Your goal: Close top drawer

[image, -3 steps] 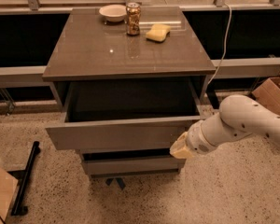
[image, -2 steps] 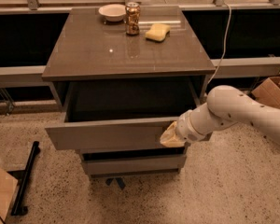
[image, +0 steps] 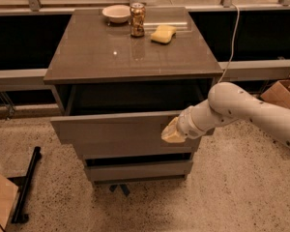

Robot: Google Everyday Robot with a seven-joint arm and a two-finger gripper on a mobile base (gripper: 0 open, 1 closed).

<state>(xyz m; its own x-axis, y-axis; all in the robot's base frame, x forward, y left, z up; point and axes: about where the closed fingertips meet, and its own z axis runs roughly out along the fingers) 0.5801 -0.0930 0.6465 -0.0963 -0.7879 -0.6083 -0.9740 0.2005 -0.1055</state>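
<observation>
On grey cabinet (image: 135,57), top drawer (image: 111,134) pulled out, inside too dark to make out; below it, two lower drawer fronts (image: 140,170). Against the top drawer's front panel near its right end, gripper (image: 173,132), open or closed impossible to tell. At the back of the cabinet top: one bowl (image: 116,13), one sponge (image: 163,34), one can (image: 137,19).

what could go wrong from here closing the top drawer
1. The gripper is at the front of the open top drawer, toward its right end, so an off-centre push could skew the drawer and jam it.
2. That front is flat with no handle, so the gripper may slide off it.
3. A hard slam could topple the can standing on the cabinet top.
</observation>
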